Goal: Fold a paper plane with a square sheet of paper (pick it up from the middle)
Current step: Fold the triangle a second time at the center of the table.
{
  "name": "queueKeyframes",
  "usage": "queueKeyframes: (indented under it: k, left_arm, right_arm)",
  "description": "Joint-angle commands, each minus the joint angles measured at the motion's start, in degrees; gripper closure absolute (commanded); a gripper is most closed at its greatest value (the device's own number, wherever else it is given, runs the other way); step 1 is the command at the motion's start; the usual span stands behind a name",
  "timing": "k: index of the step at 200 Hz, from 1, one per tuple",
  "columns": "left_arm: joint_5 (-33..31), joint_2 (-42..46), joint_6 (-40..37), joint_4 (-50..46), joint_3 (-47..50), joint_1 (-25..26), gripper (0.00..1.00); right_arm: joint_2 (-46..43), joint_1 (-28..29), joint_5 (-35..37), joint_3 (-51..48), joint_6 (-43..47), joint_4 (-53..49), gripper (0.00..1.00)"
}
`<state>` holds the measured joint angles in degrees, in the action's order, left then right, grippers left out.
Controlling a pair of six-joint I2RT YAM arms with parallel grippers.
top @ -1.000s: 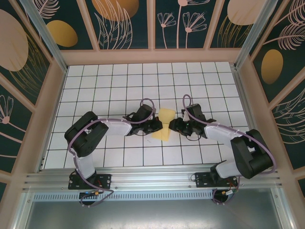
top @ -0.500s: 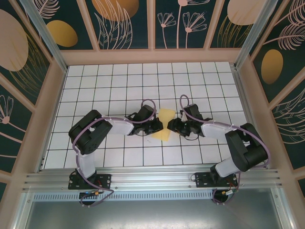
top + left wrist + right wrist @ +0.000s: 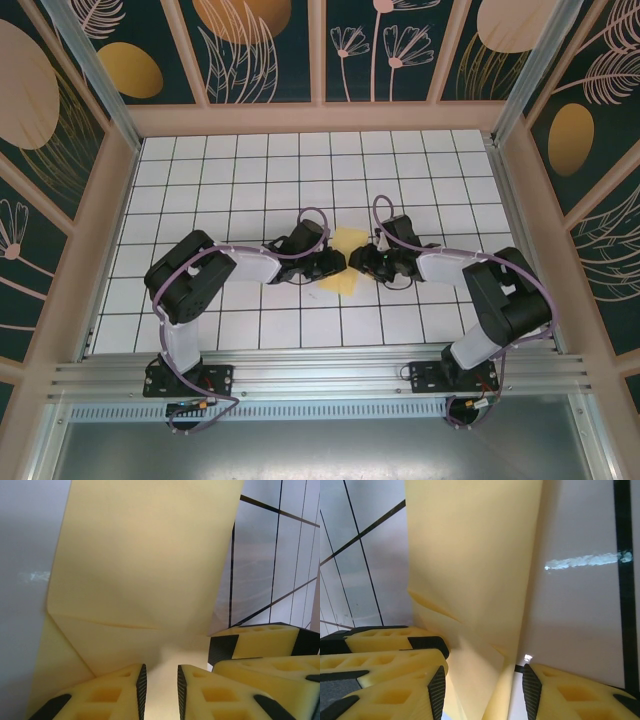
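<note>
The square sheet of paper (image 3: 349,241) is pale yellow, partly folded, and lies at the table's middle between the two grippers. My left gripper (image 3: 336,264) meets it from the left and my right gripper (image 3: 358,262) from the right, tips almost touching. In the left wrist view the left gripper (image 3: 161,674) has a narrow gap between its pads, over the paper (image 3: 145,565) with a slanted crease. In the right wrist view the right gripper (image 3: 483,682) stands half open, and a raised fold of the paper (image 3: 470,555) runs between its pads without being pinched.
The white grid-tiled table (image 3: 250,190) has wooden walls round it and an aluminium rail (image 3: 320,375) at the near edge. The right gripper's fingers (image 3: 260,636) crowd in beside the left's; the left gripper's fingers (image 3: 385,639) lie beside the right's.
The left jaws have parted from shut to a narrow gap. The right gripper has slid a little left, closer to the paper and the left gripper.
</note>
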<state>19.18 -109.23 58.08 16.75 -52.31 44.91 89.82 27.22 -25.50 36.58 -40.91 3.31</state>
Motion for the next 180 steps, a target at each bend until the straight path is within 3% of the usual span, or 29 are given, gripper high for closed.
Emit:
queueKeyframes:
  k: [1, 58, 107, 180]
  left_arm:
    - [-0.94, 1.99, 0.29, 0.85, 1.72, -0.43, 0.74]
    - [-3.71, 7.37, 2.64, 4.15, 6.56, -0.43, 0.71]
    - [-2.71, 6.86, 2.8, 5.1, 7.34, -0.44, 0.85]
    - [0.53, 0.78, 4.54, 8.02, 4.76, -0.46, 0.89]
  right_arm:
    - [-0.25, 0.46, -0.95, 0.22, -0.73, 2.89, 0.51]
    - [-0.16, -0.02, -0.86, -0.19, -0.91, 3.23, 0.5]
    - [-0.37, -0.03, -1.56, -0.08, -0.58, 3.0, 0.51]
    - [0.35, -0.06, -3.27, -0.54, -1.19, 5.37, 0.5]
